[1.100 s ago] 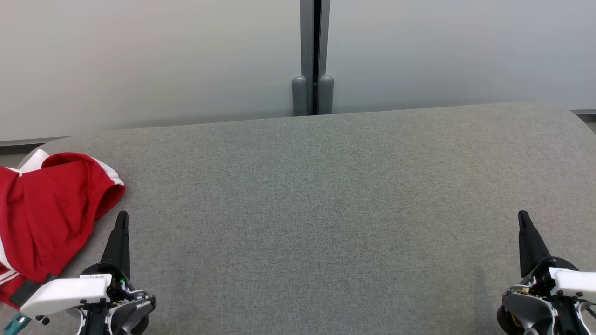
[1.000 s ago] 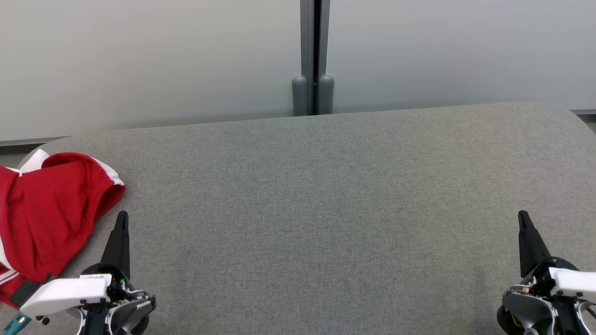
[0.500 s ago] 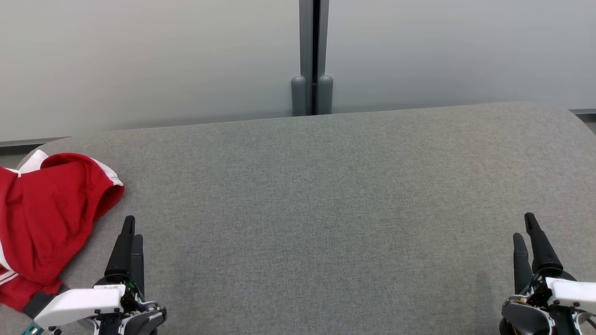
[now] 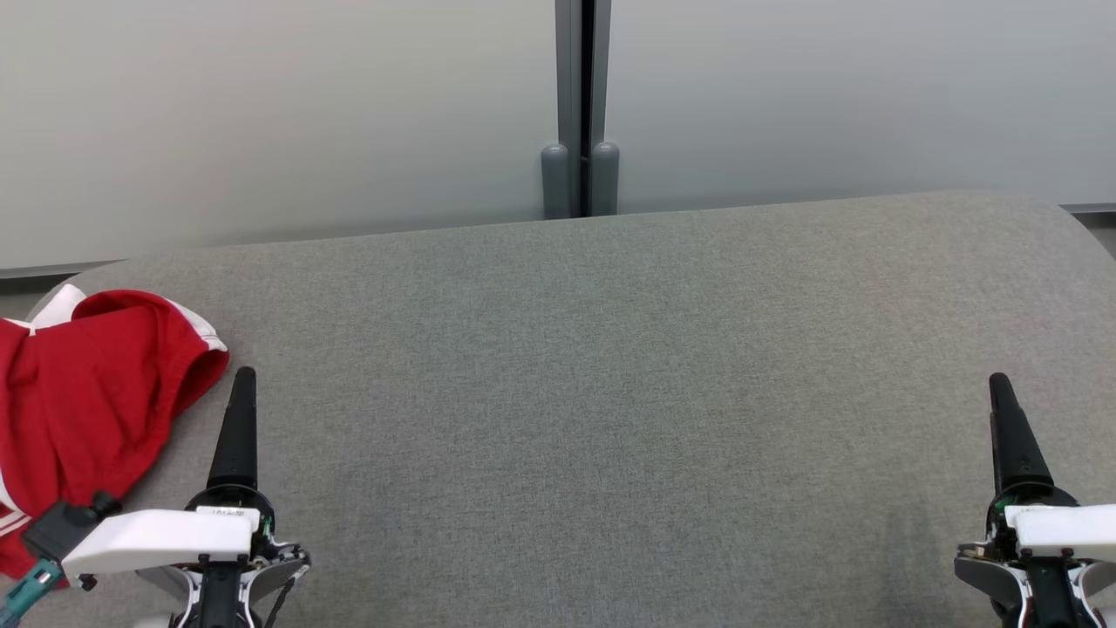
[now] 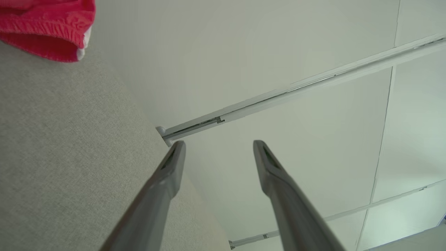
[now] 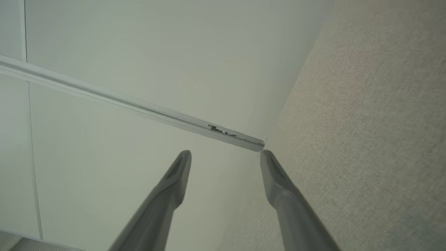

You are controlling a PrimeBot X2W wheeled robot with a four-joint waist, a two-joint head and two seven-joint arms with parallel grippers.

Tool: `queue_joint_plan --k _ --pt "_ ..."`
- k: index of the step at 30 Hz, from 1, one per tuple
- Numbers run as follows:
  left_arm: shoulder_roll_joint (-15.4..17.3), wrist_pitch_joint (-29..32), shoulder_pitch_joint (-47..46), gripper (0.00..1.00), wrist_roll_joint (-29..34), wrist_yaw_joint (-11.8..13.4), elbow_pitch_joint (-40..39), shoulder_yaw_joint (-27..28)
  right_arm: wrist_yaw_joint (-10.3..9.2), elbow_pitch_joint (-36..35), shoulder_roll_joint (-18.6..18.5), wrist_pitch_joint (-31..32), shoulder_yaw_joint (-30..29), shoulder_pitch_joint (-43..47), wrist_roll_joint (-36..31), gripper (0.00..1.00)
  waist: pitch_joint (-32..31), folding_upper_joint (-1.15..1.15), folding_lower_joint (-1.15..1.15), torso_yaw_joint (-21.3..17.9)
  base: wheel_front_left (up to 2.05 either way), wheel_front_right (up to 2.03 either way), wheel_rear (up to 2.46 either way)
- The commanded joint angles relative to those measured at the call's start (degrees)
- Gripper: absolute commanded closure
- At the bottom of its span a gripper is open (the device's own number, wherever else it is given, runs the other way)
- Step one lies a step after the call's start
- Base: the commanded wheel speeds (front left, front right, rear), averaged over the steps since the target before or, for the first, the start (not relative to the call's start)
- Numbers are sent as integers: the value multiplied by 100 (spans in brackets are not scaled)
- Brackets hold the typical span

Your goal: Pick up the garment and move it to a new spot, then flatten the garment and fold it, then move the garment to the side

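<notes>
The garment [image 4: 78, 392] is red with white trim and lies crumpled at the far left of the grey fabric table [image 4: 610, 366], running off the view's left edge. My left gripper [image 4: 244, 375] hovers just right of it without touching, its fingers pointing toward the wall. In the left wrist view that gripper [image 5: 219, 144] is open and empty, with the garment's hem [image 5: 48, 31] at the top left. Far from the garment, my right gripper [image 4: 998, 384] stands at the table's right side. In the right wrist view it [image 6: 225, 153] is open with nothing between its fingers.
Pale wall panels rise behind the table's far edge, joined by a dark vertical post [image 4: 580, 105] with two grey feet. The table's rounded corners fall away at the far left and far right.
Both grippers have reached a little farther toward the wall and rolled, so each pair of fingers now lines up as one in the head view. The garment has stayed put.
</notes>
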Motion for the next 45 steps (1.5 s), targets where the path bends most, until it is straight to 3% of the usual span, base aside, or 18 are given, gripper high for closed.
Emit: queue_joint_plan --k 1,21,45 --pt "30 -79 -209 0 400 -4 -193 -33 3 -133 -91 -88 10 -146 -378 0 -4 0 0 -4 0 0 0" --pt "92 -478 -113 0 2763 35 -295 -279 4 -230 -244 -402 349 -137 -2450 0 -47 0 0 -36 0 0 0" --pt "263 -886 -38 0 4785 443 225 -471 4 -196 -355 -355 712 -19 -4138 0 -149 0 0 -115 0 0 0"
